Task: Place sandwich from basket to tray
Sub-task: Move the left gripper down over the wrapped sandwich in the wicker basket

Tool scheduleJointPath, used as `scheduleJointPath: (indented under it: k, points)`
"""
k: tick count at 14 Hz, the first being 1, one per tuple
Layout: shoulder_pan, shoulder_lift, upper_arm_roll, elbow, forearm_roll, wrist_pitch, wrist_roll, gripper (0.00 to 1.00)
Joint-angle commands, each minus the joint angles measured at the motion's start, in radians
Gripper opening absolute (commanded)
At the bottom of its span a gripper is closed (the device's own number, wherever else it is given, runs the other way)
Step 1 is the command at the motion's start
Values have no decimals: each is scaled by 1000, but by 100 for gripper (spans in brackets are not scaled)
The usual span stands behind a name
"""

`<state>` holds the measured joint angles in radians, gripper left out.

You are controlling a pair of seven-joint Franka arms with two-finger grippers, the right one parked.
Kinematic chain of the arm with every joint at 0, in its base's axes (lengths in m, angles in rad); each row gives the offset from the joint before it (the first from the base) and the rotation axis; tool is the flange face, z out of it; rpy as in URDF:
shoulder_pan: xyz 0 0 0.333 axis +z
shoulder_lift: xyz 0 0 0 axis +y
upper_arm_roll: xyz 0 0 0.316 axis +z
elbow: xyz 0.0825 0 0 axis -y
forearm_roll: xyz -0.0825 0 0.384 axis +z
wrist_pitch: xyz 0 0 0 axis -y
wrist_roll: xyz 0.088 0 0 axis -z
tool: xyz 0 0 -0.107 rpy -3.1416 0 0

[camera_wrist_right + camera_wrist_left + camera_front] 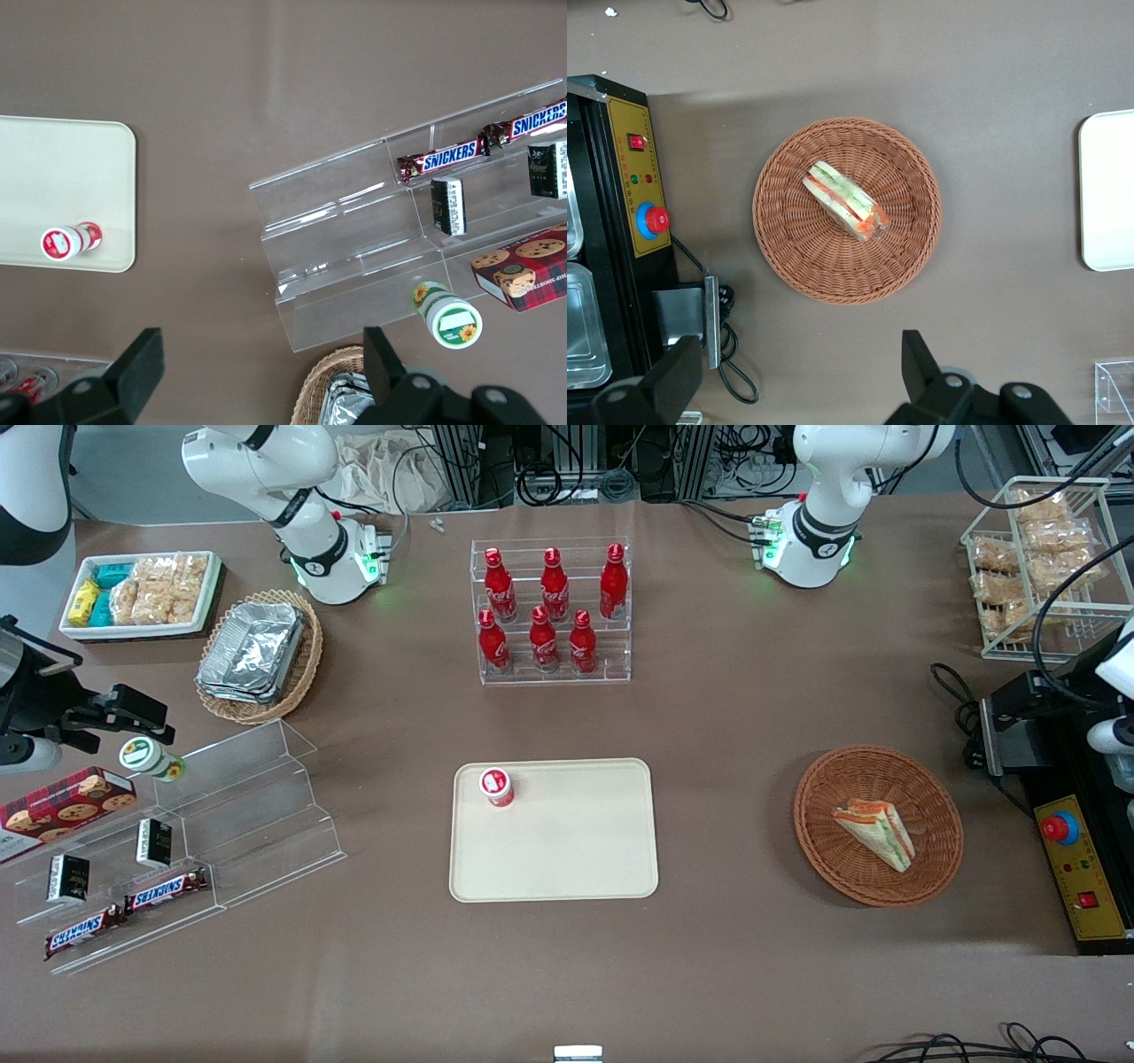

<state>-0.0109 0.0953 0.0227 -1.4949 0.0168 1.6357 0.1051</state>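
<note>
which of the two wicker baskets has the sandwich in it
The round reddish-brown basket beside the open tool holds the sandwich; the tan oval one holds foil containers.

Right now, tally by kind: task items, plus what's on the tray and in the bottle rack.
Sandwich, in the basket: 1
Basket: 1
Tray: 1
Small red-capped bottle, on the tray: 1
Red cola bottles, in the rack: 6
Total: 10
Tool: open, above the table beside the basket.

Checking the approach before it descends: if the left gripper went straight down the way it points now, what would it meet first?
Probably bare table beside the basket; the open gripper hangs off the sandwich, though depth is unclear.
</note>
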Motion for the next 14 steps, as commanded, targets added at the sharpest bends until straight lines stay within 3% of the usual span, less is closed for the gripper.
scheduleJointPath:
  k: [1, 9, 14]
  points:
    - [-15, -8, 16, 13, -4, -27, 1, 100]
    - [-21, 72, 14, -57, -6, 4, -77, 100]
    - [-11, 142, 16, -235, -9, 332, -82, 100]
